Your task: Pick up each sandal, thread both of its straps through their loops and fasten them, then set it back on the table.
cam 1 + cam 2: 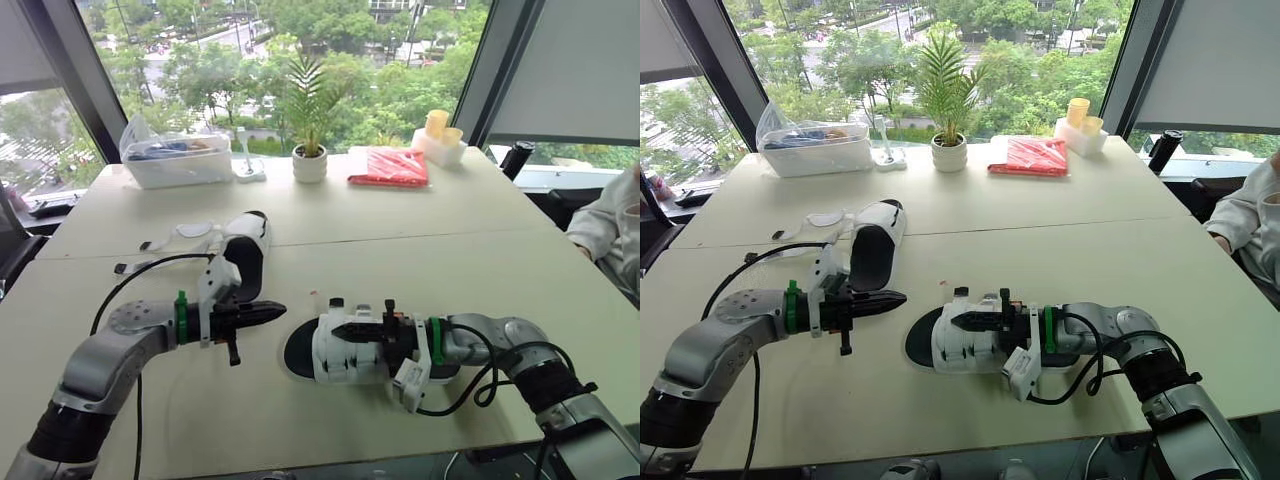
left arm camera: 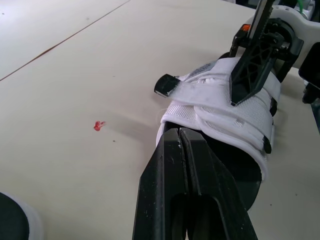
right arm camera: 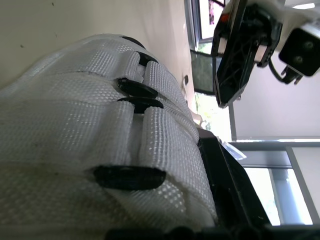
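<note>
The near sandal (image 1: 335, 365) lies flat on the pale table (image 1: 450, 250) close to the front edge, black sole down, its toe pointing toward the robot's left. Its two white woven straps are wrapped across the top, with small black tabs showing at the strap ends. The right gripper (image 1: 340, 326) lies along the top of this sandal, its tip touching the upper strap; from where I stand I cannot tell how far it is open or whether it has hold of the strap. Just beside the sandal's toe, the left gripper (image 1: 280, 310) hangs a little above the table and points at the sandal. Its two black fingers (image 2: 170, 165) are pressed together with nothing between them, and they stay apart from the shoe. Behind the left gripper, nearer the middle of the table, the second sandal (image 1: 245, 255) lies with its black footbed showing. Its loose straps (image 1: 190, 233) are spread out flat on the robot's left side of it. A tiny red speck (image 2: 99, 125) marks the tabletop near the first sandal. Along the window edge stand a clear plastic box (image 1: 180, 160), a small potted plant (image 1: 309, 163) and a red packet (image 1: 390, 167). A person's pale sleeve (image 1: 605, 225) shows at the table's right end.
</note>
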Robot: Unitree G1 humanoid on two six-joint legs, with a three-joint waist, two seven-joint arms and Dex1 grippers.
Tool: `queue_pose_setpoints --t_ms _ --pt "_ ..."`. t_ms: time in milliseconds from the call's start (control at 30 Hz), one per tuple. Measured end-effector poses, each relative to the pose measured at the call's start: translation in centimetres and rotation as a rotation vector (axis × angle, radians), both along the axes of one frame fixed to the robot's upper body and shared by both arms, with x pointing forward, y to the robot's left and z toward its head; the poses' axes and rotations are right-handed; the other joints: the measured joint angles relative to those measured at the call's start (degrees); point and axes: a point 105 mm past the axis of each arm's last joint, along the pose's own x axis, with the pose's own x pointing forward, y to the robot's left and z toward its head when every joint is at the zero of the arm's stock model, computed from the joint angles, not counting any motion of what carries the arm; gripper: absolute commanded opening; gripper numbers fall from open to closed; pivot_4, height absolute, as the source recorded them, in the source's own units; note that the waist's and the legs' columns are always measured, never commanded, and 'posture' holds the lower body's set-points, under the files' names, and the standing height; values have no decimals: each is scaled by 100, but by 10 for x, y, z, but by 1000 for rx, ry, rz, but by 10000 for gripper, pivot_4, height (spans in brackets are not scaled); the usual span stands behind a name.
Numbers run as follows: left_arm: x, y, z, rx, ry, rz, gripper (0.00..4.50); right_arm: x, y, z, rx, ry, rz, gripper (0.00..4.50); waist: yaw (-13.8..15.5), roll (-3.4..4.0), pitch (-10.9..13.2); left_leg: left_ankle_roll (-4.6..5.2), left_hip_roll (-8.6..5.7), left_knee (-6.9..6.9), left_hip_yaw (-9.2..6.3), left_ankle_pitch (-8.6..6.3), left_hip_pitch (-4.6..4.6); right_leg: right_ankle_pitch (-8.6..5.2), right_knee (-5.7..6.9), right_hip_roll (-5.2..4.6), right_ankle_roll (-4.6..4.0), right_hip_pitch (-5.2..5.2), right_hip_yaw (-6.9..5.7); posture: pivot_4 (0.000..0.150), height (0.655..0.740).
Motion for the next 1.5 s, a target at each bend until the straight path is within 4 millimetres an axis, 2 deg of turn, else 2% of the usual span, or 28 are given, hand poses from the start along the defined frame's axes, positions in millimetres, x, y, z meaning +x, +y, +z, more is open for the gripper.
queue_pose_setpoints --t_ms 133,200,333,400,500,567,667,767,900,933,967,1067,1167,1233,1300,1367,1500 --pt "0 4 -2 -3 2 27 0 8 -6 5 23 -15 -57 771 6 0 0 6 2 9 -1 7 0 5 8 0 -9 1 0 1500 7400" --pt "0 5 -2 -4 -1 39 0 20 -11 10 54 -21 -135 771 3 0 0 11 3 9 -1 10 0 8 10 0 -12 1 0 1500 7400" --pt "0 4 -1 -9 -11 53 0 75 -37 39 168 -40 -449 771 -21 1 1 -7 7 9 1 24 0 13 12 0 -19 -2 1 1500 7400" --pt "0 1 1 -20 -23 56 0 116 -62 65 231 -43 -684 771 -24 1 1 -8 10 7 1 25 0 14 13 0 -20 -3 0 1500 7400" --pt "0 1 -3 -29 -16 71 0 149 -90 85 326 -15 -921 771 -28 1 1 -8 12 0 1 25 0 14 12 1 -22 -5 -1 1500 7400" --pt "0 -1 -4 -39 -12 69 0 164 -104 84 347 14 -1062 771 -29 1 1 -9 12 -6 1 25 -3 13 9 1 -22 -11 0 1500 7400" --pt "2 0 -6 -25 -21 82 0 179 -116 64 305 67 -1251 771 -37 1 1 -9 12 -12 6 25 -5 13 8 0 -22 -18 2 1500 7400" --pt "3 -1 -4 -21 -39 83 0 184 -122 44 262 121 -1382 771 -42 2 1 -9 11 -11 7 25 -6 14 10 1 -22 -19 2 1500 7400" --pt "6 -2 0 -16 -62 86 0 188 -122 45 222 110 -1456 771 -53 4 0 -11 11 -2 8 26 -4 15 19 4 -22 -18 4 1500 7400" --pt "6 -2 -1 -15 -63 90 0 188 -121 45 218 115 -1466 9600 -54 4 -1 -11 11 1 8 26 -4 16 21 5 -22 -18 4 1500 7400" --pt "7 -2 -1 -17 -64 93 0 188 -121 42 216 133 -1475 12338 -53 3 -1 -11 11 2 8 26 -4 16 22 8 -22 -17 4 1500 7400" --pt "8 -3 -2 -16 -67 105 0 186 -120 32 208 195 -1479 28002 -53 3 -1 -11 10 6 8 26 -4 17 25 9 -22 -17 4 1500 7400" --pt "7 -4 -4 -18 -66 111 0 186 -123 41 230 215 -1462 42863 -51 -3 -7 -11 10 8 7 26 0 17 31 11 -22 -14 3 1500 7400" --pt "8 -6 -7 -2 -71 112 0 181 -129 44 266 276 -1442 44082 -33 -11 -16 -11 11 9 4 26 2 17 30 12 -22 -11 2 1500 7400" --pt "9 -8 -9 10 -82 118 0 168 -134 38 285 372 -1420 44082 7 -22 -24 -9 11 10 -6 24 1 17 23 15 -21 -2 0 1500 7400" --pt "14 -7 -9 23 -110 140 0 144 -134 34 307 476 -1373 44082 17 -23 -28 24 11 16 -16 3 1 16 18 23 -19 8 3 1500 7400" --pt "30 -4 -5 80 -211 199 0 93 -130 25 382 742 -1287 44082 6 -32 -49 31 16 15 -20 -1 8 16 21 29 -20 13 2 1500 7400"
